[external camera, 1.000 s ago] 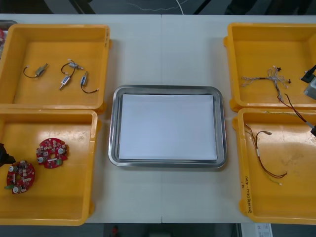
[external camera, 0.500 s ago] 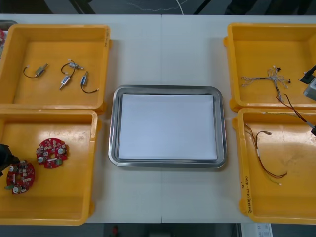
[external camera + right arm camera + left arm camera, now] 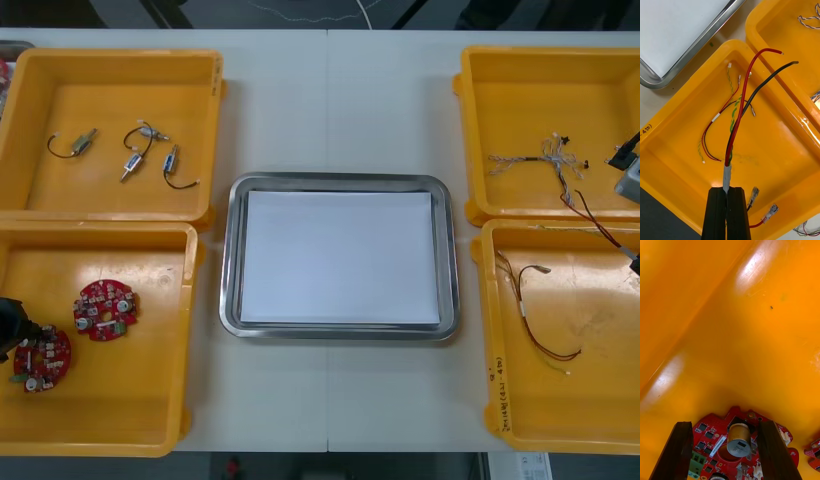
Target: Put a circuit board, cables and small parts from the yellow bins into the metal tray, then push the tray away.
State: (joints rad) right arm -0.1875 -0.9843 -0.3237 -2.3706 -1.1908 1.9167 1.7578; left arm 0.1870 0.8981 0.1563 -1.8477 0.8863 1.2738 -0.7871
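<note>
Lying flat on the floor of the near-left yellow bin (image 3: 190, 330), a round red circuit board (image 3: 41, 357) sits close to the bin's left wall, in the same spot as a second ago. The left gripper (image 3: 724, 424) is low over it, jaws spread wide, with one black finger at each side of the board's brass-coloured cylinder. Whether the fingertips touch the board cannot be told. Over the last second this gripper has crept in from the table's left edge toward the board. A second board (image 3: 105, 309) lies near the first, not touching it. The metal tray (image 3: 232, 262), white inside, stands between the bins, unmoved. At the table's right edge, the right gripper (image 3: 726, 191) is raised above the right-hand bins, jaws clamped on the white-sleeved end of a red and black cable (image 3: 738, 123). Its place is unchanged. A red and yellow cable (image 3: 717, 117) lies on the floor of the near-right bin (image 3: 677, 142).
</note>
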